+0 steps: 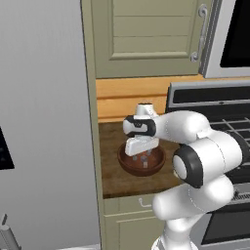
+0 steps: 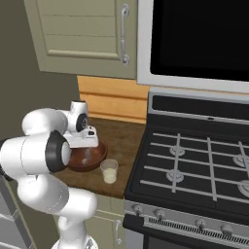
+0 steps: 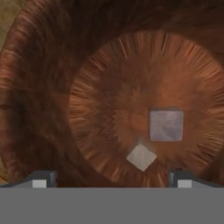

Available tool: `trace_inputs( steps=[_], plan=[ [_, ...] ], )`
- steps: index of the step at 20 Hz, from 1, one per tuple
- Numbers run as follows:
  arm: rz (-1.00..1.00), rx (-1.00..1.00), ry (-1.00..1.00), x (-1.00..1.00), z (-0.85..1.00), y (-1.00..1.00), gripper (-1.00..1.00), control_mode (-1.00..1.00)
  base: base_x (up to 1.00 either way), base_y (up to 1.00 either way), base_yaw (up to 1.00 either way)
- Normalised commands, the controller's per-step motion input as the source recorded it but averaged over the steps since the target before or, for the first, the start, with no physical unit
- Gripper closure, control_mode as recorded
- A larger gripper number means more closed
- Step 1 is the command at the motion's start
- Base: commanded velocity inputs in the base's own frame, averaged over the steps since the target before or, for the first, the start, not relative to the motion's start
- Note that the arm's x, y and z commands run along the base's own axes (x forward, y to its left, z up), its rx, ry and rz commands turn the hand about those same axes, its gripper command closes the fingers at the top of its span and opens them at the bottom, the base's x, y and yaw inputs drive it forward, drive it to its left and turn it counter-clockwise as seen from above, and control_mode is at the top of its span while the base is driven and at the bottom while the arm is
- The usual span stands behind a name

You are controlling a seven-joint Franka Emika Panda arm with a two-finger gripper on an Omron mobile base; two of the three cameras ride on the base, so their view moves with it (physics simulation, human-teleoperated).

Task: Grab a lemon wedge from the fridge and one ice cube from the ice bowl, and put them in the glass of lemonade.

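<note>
Gripper (image 3: 112, 178): nearest the lens, jaws apart, poised above the ice bowl (image 3: 48, 92) to straddle a cube.
Ice cube (image 3: 141, 157): on the bowl floor at 6 o'clock, between the fingertips' line, likeliest pick.
Second cube (image 3: 166, 125): at 4 o'clock.
Glass of lemonade (image 2: 109, 171): on the counter (image 2: 124, 141), just beside the bowl, awaiting drops.

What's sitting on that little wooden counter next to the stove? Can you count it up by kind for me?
Wooden bowl: 1
Ice cubes in the bowl: 2, a larger one and a smaller one
Glass of lemonade: 1
Total: 4 things, with the robot's pincer hanging open over the bowl.
</note>
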Motion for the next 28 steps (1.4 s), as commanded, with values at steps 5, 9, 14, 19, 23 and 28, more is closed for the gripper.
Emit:
trace_inputs(
  steps=[5,9,14,19,23,28],
  plan=[
    [0.00,0.00,0.00,0.18,-0.31,0.00,-1.00,-1.00,0.00,0.00,0.00],
    [0.00,0.00,-0.02,0.19,-0.18,0.00,-1.00,-1.00,0.00,0.00,0.00],
    [-0.04,-0.01,0.00,0.24,-0.13,0.00,-1.00,-1.00,0.00,0.00,0.00],
    [-0.02,0.00,0.00,0.06,-0.02,0.00,-1.00,-1.00,0.00,0.00,0.00],
    [0.00,0.00,-0.04,-0.03,0.00,0.00,-1.00,-1.00,0.00,0.00,0.00],
    [0.00,0.00,-0.02,0.09,0.00,-0.09,-1.00,-1.00,0.00,0.00,0.00]
  ],
)
